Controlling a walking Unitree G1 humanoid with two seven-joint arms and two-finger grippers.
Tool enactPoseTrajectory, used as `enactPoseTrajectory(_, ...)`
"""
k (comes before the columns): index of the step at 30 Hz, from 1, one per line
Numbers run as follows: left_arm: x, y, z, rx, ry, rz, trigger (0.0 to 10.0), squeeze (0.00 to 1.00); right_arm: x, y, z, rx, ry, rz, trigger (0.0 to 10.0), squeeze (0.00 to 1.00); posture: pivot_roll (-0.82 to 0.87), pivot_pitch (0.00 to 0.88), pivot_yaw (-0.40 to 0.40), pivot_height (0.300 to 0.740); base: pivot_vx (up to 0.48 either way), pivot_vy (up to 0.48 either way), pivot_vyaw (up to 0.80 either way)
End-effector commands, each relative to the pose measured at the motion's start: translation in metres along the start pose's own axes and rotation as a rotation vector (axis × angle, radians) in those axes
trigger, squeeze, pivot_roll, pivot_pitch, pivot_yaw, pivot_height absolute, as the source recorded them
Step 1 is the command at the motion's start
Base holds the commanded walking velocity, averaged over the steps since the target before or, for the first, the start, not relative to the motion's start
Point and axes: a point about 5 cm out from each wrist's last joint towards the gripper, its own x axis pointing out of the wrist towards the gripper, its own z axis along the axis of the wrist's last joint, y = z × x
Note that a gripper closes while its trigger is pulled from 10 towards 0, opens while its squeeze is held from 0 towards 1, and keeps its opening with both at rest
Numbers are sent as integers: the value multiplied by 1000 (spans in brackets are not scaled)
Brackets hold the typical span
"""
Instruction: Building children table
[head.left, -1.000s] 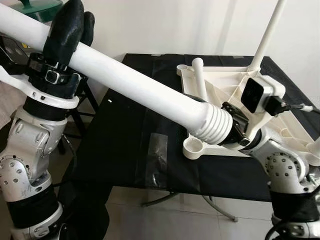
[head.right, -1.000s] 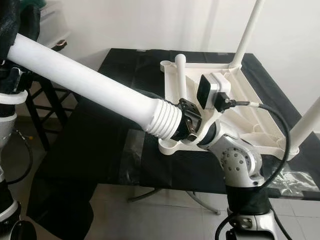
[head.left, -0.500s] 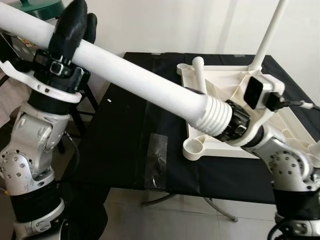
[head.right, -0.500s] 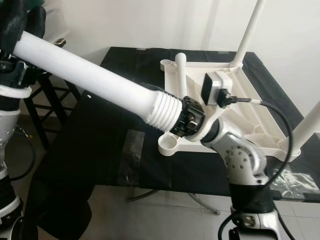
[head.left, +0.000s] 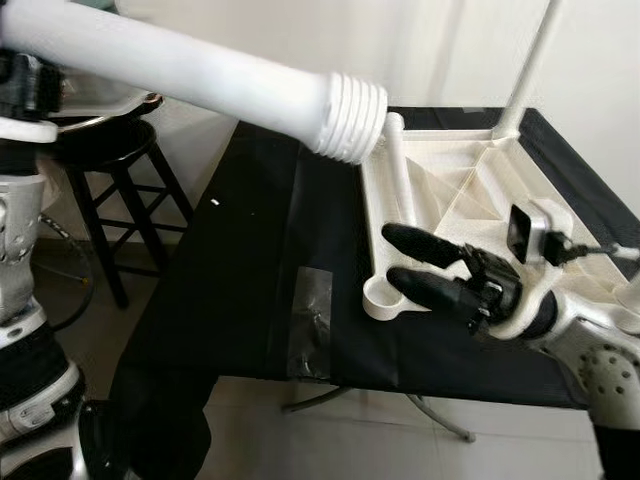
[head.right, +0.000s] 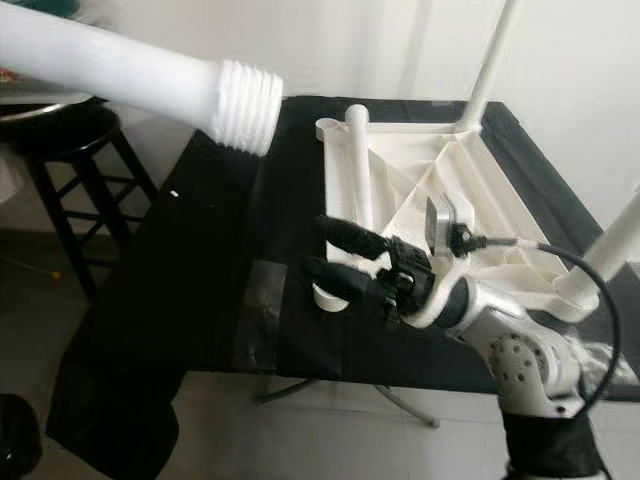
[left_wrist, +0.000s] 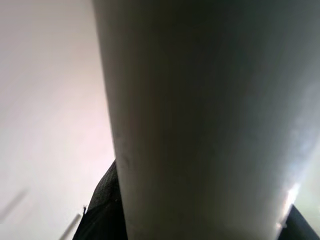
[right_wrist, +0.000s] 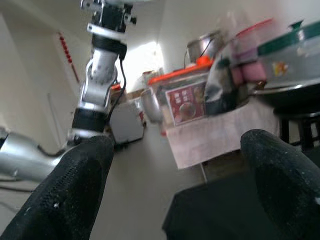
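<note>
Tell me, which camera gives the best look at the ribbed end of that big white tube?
The left eye view: the white tube's ribbed end is sharp against the black cloth. The right eye view shows it slightly blurred; the left wrist view has smooth tube wall, no ribs.

Table leg (head.left: 200, 70): smooth matt white plastic, ribbed thread at its end. Upturned tabletop (head.left: 470, 190): moulded white plastic, slight sheen. Table cover (head.left: 250, 270): matt black cloth. Right gripper (head.left: 415, 265): rough black rubbery fingers. Stool (head.left: 110, 190): dark wood.
</note>
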Motion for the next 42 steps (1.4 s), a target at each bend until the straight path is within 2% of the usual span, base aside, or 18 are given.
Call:
enactPoseTrajectory(1,4,-4,1,109,72,-17,0,0,1,5,-4,-22,57,23,10000,1000,-34,54,11,740,0,0,0)
enactPoseTrajectory(3,4,-4,1,109,72,-17,0,0,1,5,-4,-22,57,23,10000,1000,-34,54,11,740,0,0,0)
enactPoseTrajectory(5,4,-3,-13,235,217,-6,0,0,5,6,-2,-44,81,44,10000,1000,-30,53,7,740,0,0,0)
enactPoseTrajectory(6,4,-3,-13,235,217,-6,0,0,5,6,-2,-44,81,44,10000,1000,-30,53,7,740,0,0,0)
enactPoseTrajectory(8,-5,5,-52,369,490,-10,0,0,20,12,7,-99,109,120,10000,1000,-25,50,5,740,0,0,0)
enactPoseTrajectory(9,-5,5,-52,369,490,-10,0,0,20,12,7,-99,109,120,10000,1000,-25,50,5,740,0,0,0)
enactPoseTrajectory(11,-23,22,-94,497,781,-23,0,0,39,19,18,-184,152,219,10000,1000,-22,51,0,740,0,0,0)
enactPoseTrajectory(14,-36,31,-116,542,927,-51,0,0,49,22,22,-237,195,271,10000,1000,-22,51,0,740,0,0,0)
enactPoseTrajectory(17,-38,31,-123,540,957,-70,0,0,53,21,20,-259,218,273,10000,1000,-22,51,0,740,0,0,0)
enactPoseTrajectory(18,-40,28,-138,514,1010,-134,0,0,72,1,10,-297,272,129,10000,224,-22,54,-3,740,0,0,0)
enactPoseTrajectory(20,-40,28,-138,514,1010,-134,0,0,72,1,10,-297,272,129,10000,224,-22,54,-3,740,0,0,0)
enactPoseTrajectory(21,-40,26,-142,502,1022,-154,0,0,79,-9,5,-311,295,56,10000,0,-23,53,-3,740,0,0,0)
enactPoseTrajectory(30,-30,16,-151,488,1002,-236,0,0,98,-27,-19,-325,357,-66,10000,0,-14,60,-8,740,0,0,0)
enactPoseTrajectory(31,-29,14,-152,493,1000,-256,2980,0,100,-28,-22,-328,369,-79,10000,0,-14,60,-8,740,0,0,0)
enactPoseTrajectory(32,-27,12,-153,505,998,-285,8431,0,102,-30,-23,-325,371,-96,10000,0,-14,61,-6,740,0,0,0)
enactPoseTrajectory(33,-27,12,-153,505,998,-285,8431,0,102,-30,-23,-325,371,-96,10000,0,-14,61,-6,740,0,0,0)
enactPoseTrajectory(34,-26,10,-155,507,992,-310,10000,0,105,-30,-24,-317,367,-96,10000,0,-16,61,-6,740,0,0,0)
enactPoseTrajectory(42,-21,3,-164,479,980,-368,10000,0,123,-22,-32,-305,335,-45,10000,0,-14,57,-3,740,0,0,0)
